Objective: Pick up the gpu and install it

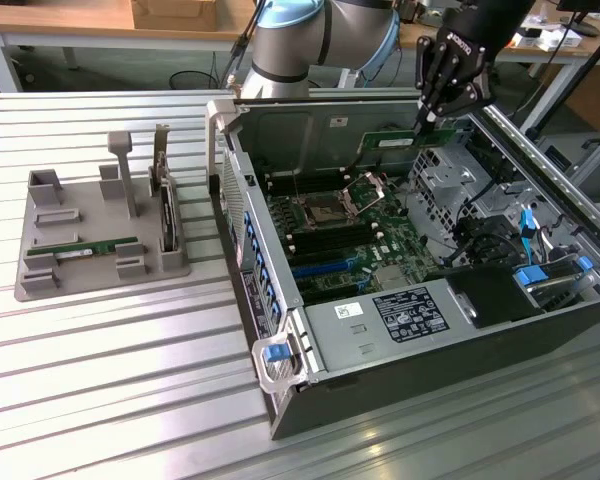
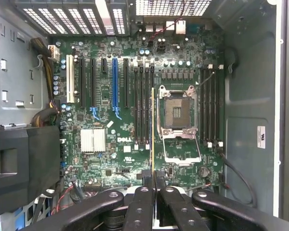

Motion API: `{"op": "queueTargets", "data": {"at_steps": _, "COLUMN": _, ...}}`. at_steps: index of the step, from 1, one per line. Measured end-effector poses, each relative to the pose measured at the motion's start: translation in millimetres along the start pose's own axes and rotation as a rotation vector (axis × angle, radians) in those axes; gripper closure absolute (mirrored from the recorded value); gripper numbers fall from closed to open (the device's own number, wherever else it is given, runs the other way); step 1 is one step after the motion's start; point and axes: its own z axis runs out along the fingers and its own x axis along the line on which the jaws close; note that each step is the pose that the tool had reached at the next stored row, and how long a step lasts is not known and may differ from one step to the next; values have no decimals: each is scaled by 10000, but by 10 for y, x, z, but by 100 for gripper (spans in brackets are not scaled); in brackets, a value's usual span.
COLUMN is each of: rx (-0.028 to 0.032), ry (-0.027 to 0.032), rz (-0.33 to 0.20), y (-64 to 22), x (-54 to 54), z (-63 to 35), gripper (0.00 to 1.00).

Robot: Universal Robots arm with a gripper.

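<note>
Gripper clenched on the RAM stick over the open PC case
Exterior view's left: grey holder tray with a matching green stick lying flat; then motherboard, empty CPU socket; RAM stick held above the board near the case's back wall. Wrist view: fingers pinch it edge-on, between memory slots and socket

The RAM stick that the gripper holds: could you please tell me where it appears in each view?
Exterior view: the RAM stick hangs level from the gripper, above the motherboard, towards the exterior view's right.
Wrist view: the RAM stick shows edge-on, as a thin strip running out from the gripper, alongside the memory slots.
Shared landmark: the open CPU socket.
</note>
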Motion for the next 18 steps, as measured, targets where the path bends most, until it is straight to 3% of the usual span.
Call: {"op": "queueTargets", "data": {"at_steps": 18, "rx": 0, "ry": 0, "rz": 0, "y": -5, "x": 6, "z": 122, "gripper": 88}}
